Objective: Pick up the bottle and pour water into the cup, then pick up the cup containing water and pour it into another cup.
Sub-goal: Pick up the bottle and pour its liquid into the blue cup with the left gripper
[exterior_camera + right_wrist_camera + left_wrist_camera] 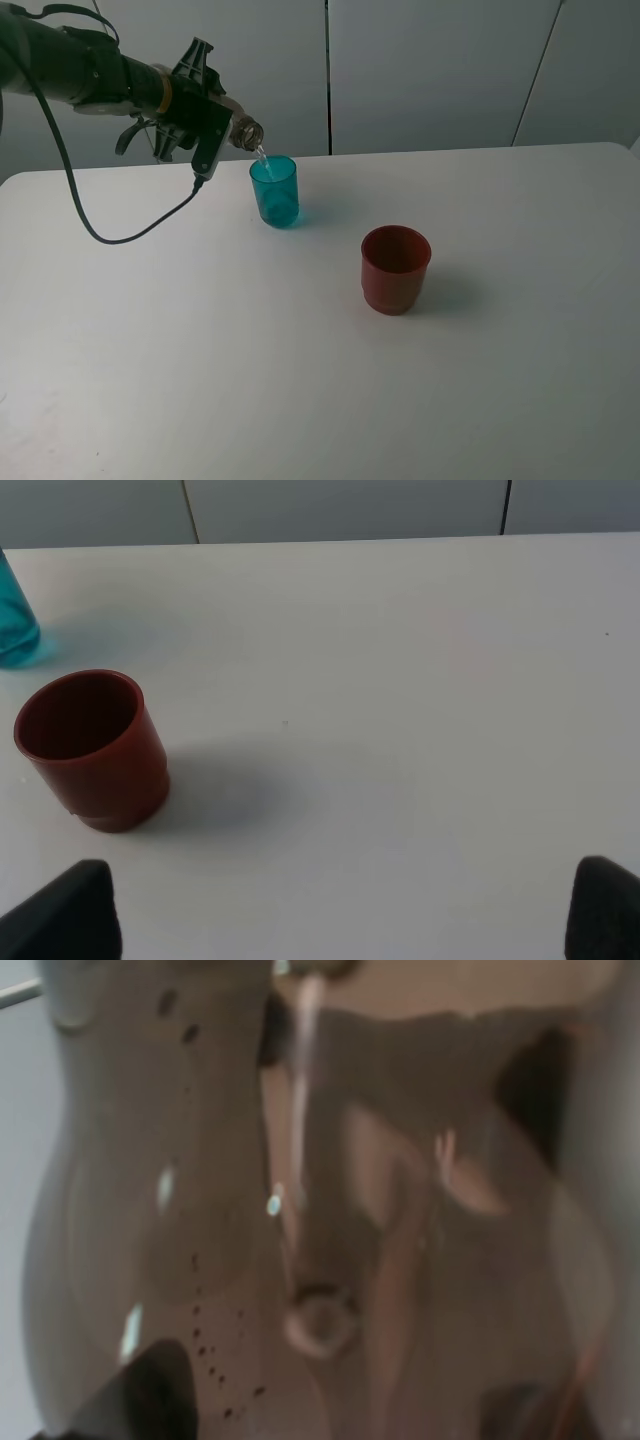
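Observation:
My left gripper is shut on the bottle, tilted so its neck points down over the teal cup at the back middle of the table. A thin stream of water runs from the neck into that cup. The left wrist view is filled by the bottle's brownish clear body. The dark red cup stands upright and empty to the right and nearer the front. In the right wrist view the red cup and the teal cup's edge show. My right gripper is open and empty.
The white table runs back to a grey panelled wall. A black cable hangs from the left arm and loops down close to the tabletop left of the teal cup. The right arm is out of the exterior high view.

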### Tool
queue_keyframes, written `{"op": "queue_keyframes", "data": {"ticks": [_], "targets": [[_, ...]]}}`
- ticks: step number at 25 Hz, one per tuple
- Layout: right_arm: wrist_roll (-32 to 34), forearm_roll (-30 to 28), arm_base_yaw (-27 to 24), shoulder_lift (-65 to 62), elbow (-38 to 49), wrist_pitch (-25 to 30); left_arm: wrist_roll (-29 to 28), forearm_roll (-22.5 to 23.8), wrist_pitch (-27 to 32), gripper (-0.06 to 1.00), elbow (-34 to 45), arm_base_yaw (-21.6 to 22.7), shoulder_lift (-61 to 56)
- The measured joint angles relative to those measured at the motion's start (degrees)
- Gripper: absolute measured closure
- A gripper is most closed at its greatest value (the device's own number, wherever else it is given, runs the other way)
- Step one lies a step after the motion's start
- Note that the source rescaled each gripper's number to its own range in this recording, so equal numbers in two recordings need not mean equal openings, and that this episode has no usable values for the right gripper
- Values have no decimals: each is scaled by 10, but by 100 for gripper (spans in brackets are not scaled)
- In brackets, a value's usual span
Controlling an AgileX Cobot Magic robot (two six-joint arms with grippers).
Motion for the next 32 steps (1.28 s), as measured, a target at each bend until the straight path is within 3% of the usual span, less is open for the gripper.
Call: {"op": "queue_keyframes", "data": {"ticks": [32], "targets": [[1, 0, 0, 0, 0, 0, 3, 1, 17, 91, -29, -1, 25]]}}
